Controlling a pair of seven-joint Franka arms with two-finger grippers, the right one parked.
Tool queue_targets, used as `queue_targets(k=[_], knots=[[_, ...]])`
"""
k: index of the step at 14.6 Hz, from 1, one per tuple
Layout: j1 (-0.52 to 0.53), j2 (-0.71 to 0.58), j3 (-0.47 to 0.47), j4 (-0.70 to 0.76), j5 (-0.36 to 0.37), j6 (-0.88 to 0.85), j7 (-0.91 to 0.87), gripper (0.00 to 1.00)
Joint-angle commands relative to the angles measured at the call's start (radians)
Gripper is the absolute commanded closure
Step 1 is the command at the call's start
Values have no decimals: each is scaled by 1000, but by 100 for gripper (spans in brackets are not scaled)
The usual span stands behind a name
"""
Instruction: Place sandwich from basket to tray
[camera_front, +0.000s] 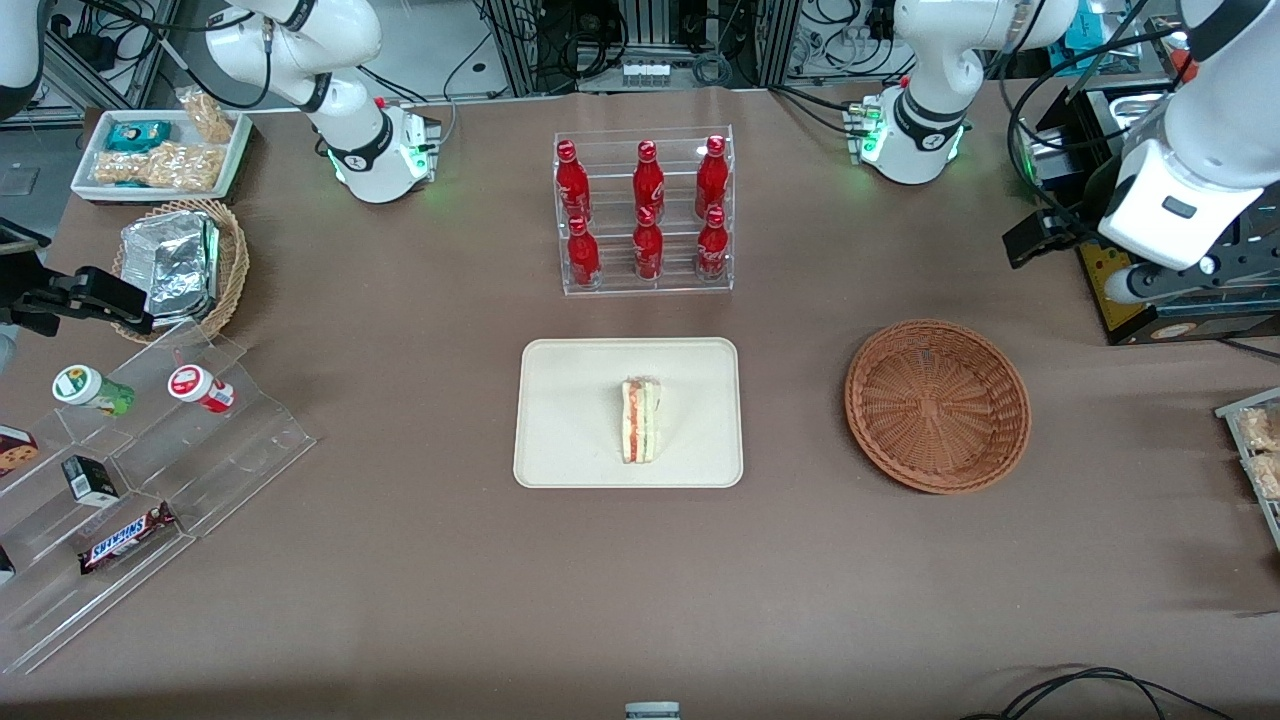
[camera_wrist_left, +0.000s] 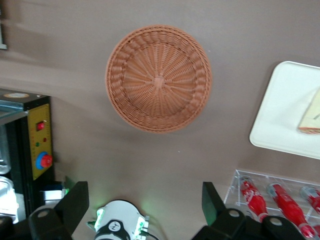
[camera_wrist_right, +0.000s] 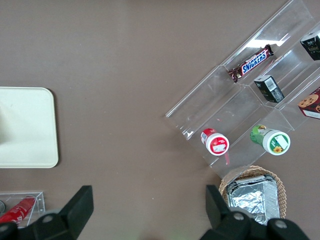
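the sandwich (camera_front: 640, 420) lies on the tray (camera_front: 560, 440), near its middle, resting on a side with its long axis running from the edge nearer the front camera toward the bottle rack (camera_front: 646, 212). the basket (camera_front: 937, 404) sits on the bench (camera_front: 400, 560) well apart from the tray, toward the working arm's end, and it holds nothing. judged from this, the placing is done and what is left is only for the arm to stay clear.

the end effector (camera_wrist_left: 145, 205) is raised high above the bench, at the working arm's end, farther from the front camera than the basket. its two fingers (camera_wrist_left: 75, 200) stand wide apart with nothing between them; the wrist view looks straight down past them at the empty basket (camera_wrist_left: 158, 78), with a corner of the tray (camera_wrist_left: 285, 115) and an edge of the sandwich (camera_wrist_left: 311, 116) off to one side.

so the sandwich lies sideways from the end effector, past the basket toward the middle of the bench, and lower. the working arm is the nearer one to it. if any further move were called for, it would not have to cross over the basket first.
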Motion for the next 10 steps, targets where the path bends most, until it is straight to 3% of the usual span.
queue_targets(k=[1, 10], knots=[[-35, -28, 32, -34, -19, 2, -1, 0], [1, -59, 101, 64, -16, -151, 133, 0]])
